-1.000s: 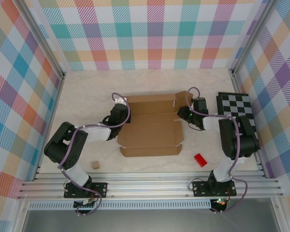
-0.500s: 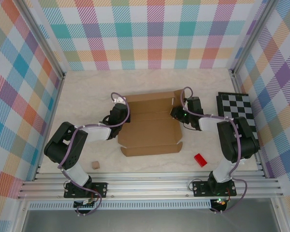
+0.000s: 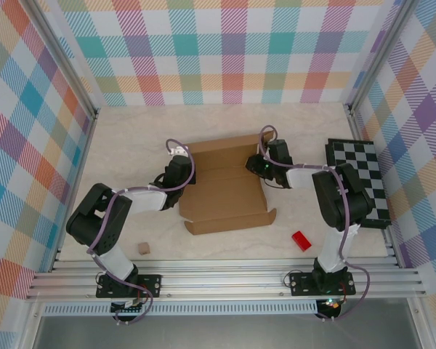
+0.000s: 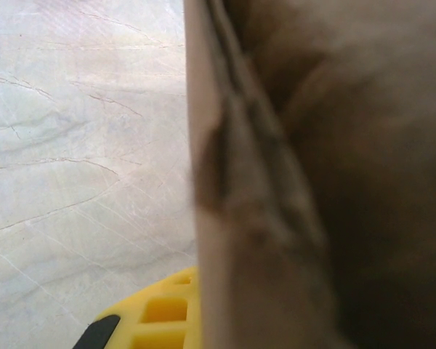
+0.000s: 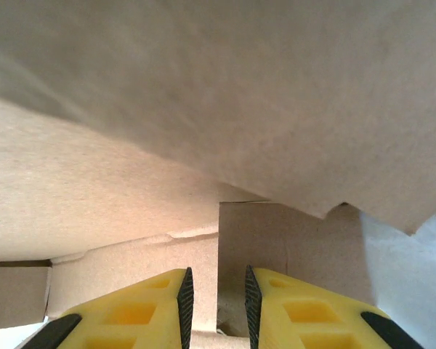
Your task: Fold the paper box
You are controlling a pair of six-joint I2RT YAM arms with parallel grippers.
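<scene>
The right fingers (image 5: 276, 313) sit narrowly apart with a cardboard edge in the gap; grip uncertain. The left fingers (image 4: 156, 316) lie beside a raised wall, state untellable. The right arm has swept leftward. The paper box (image 3: 225, 193), centre frame on the table (image 3: 131, 138), is narrower, its right flap likely folding inward.

1. My right gripper (image 5: 216, 309): moulded yellow plastic fingers (image 5: 131, 314), matt, with black tips at the outer corners.
2. The paper box (image 3: 229, 185): plain brown cardboard, matt and faintly fibrous up close.
3. The table (image 3: 131, 138): a pale, smooth top with fine stone-like veins.
4. The frame rails (image 3: 225, 280): bare silvery metal with a dull sheen.
5. The walls (image 3: 225, 51): flat, matt plaid print.
6. The checkerboard (image 3: 360, 174): a matt black-and-white sheet.
</scene>
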